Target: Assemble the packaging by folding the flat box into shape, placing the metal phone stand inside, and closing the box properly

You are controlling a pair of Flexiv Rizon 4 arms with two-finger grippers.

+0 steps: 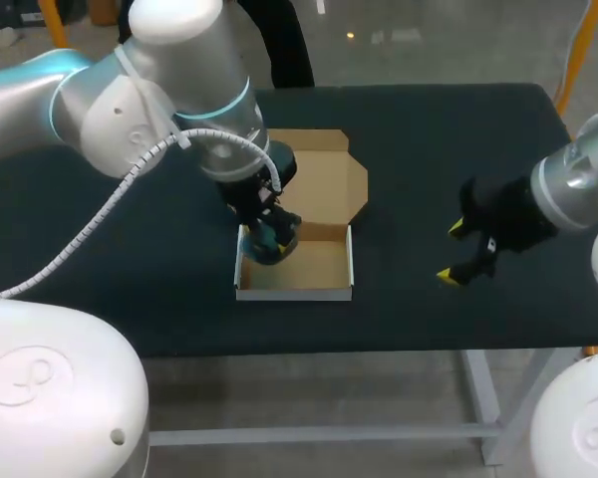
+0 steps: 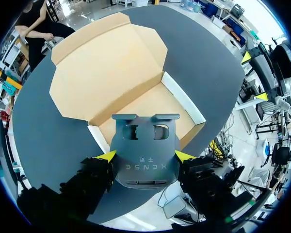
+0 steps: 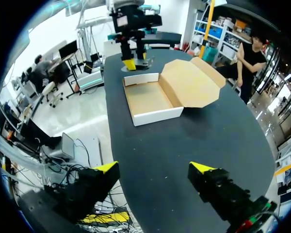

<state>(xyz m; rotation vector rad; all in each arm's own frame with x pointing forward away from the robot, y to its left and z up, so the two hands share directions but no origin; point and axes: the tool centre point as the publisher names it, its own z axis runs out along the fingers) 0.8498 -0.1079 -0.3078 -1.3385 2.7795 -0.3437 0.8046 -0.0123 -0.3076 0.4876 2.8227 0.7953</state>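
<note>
The yellow-tipped fingers (image 2: 105, 156) of the left gripper (image 2: 145, 158) were clamped on the two side edges of the dark grey, flat metal phone stand (image 2: 144, 143). The stand sat squarely between them. Its long axis ran out along the fingers, and its slotted, lipped end pointed away from the wrist.

Just ahead of that lipped end and below it lay the shallow cardboard box tray (image 2: 183, 100), white on the outside walls and brown inside, already folded into shape. In the head view the left gripper (image 1: 270, 242) hung over the tray's far-left corner by the hinge side. The stand there seemed to reach over the side wall (image 1: 241, 261) rather than over the middle of the floor. That wall was judged to be the one thing in the way: the stand probably had to go further in over the cavity before it could be set down flat. Whether it already touched the wall or the floor could not be told.

Beyond the tray, further ahead of the fingers, the brown lid flap (image 2: 106, 63) lay opened out flat on the black table top (image 1: 429, 149), clear of the cavity.

The right gripper (image 1: 451, 252) was well apart, off to the tray's far side, its fingers spread wide with nothing between them. From its own wrist view the right gripper (image 3: 154, 169) looked across bare table at the box (image 3: 157, 116), so the left arm was plainly the nearer one. Closing the lid had not yet been done.
</note>
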